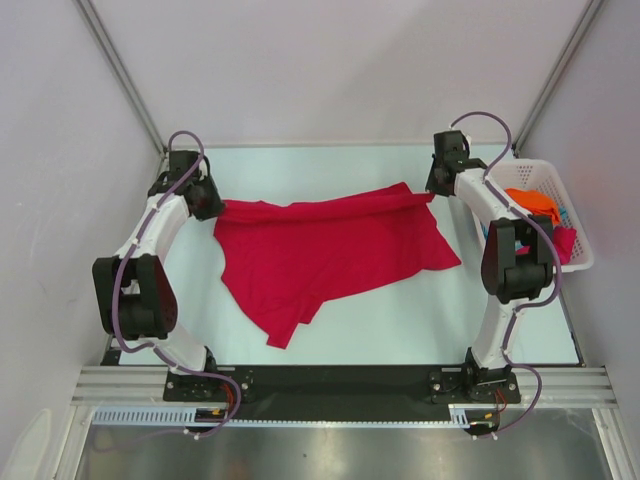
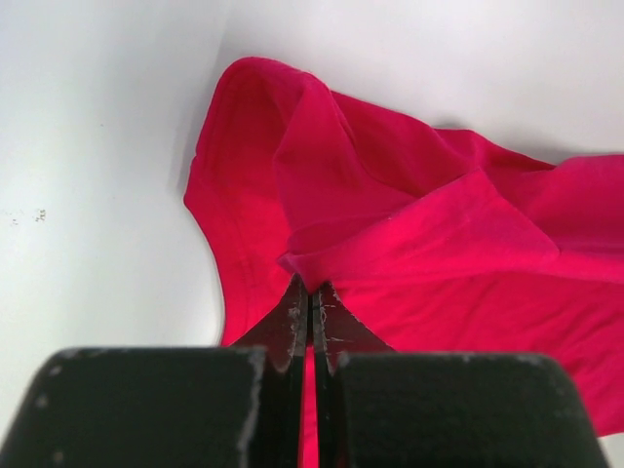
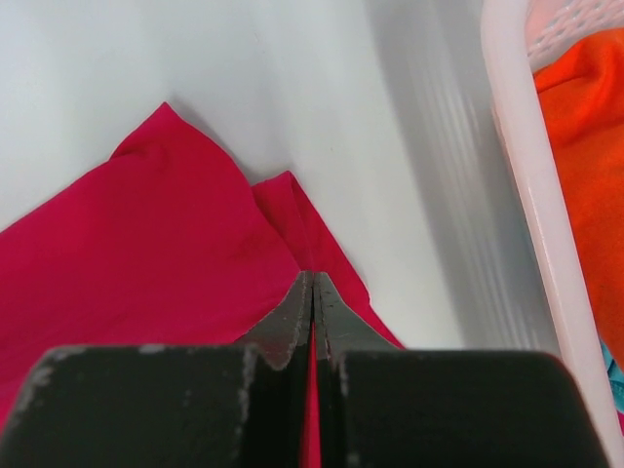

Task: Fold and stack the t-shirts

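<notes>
A crimson red t-shirt [image 1: 330, 255] lies stretched across the middle of the table, rumpled and slanting towards the near left. My left gripper [image 1: 216, 208] is at its far left corner, shut on a fold of the red cloth [image 2: 409, 234], which is pinched between the tips [image 2: 312, 289]. At the far right corner my right gripper [image 1: 432, 190] is shut on the shirt's edge [image 3: 146, 244], and cloth shows between its closed tips [image 3: 313, 279]. An orange t-shirt [image 1: 530, 200] lies in the basket, with a sliver of teal cloth [image 3: 613, 369] beneath it.
A white slatted basket [image 1: 578, 262] stands at the table's right edge, close beside the right arm; its rim [image 3: 517, 146] runs just right of the right gripper. A bit of red cloth [image 1: 566, 241] also lies in it. Enclosure walls stand on three sides.
</notes>
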`<move>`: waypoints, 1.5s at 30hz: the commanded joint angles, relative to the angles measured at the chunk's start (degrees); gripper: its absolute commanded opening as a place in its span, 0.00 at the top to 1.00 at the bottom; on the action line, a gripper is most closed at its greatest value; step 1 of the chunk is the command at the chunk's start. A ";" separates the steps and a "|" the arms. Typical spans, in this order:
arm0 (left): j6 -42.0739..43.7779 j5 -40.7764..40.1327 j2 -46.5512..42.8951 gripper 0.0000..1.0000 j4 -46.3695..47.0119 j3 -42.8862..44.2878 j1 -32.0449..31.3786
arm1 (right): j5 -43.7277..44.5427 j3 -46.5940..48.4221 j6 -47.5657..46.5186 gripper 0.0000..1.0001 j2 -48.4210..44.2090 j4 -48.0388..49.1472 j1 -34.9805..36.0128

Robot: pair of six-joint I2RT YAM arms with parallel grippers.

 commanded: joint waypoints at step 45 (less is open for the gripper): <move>-4.89 3.39 13.71 0.51 8.84 1.83 -4.15 | -0.02 13.85 0.98 0.55 6.70 -6.93 2.87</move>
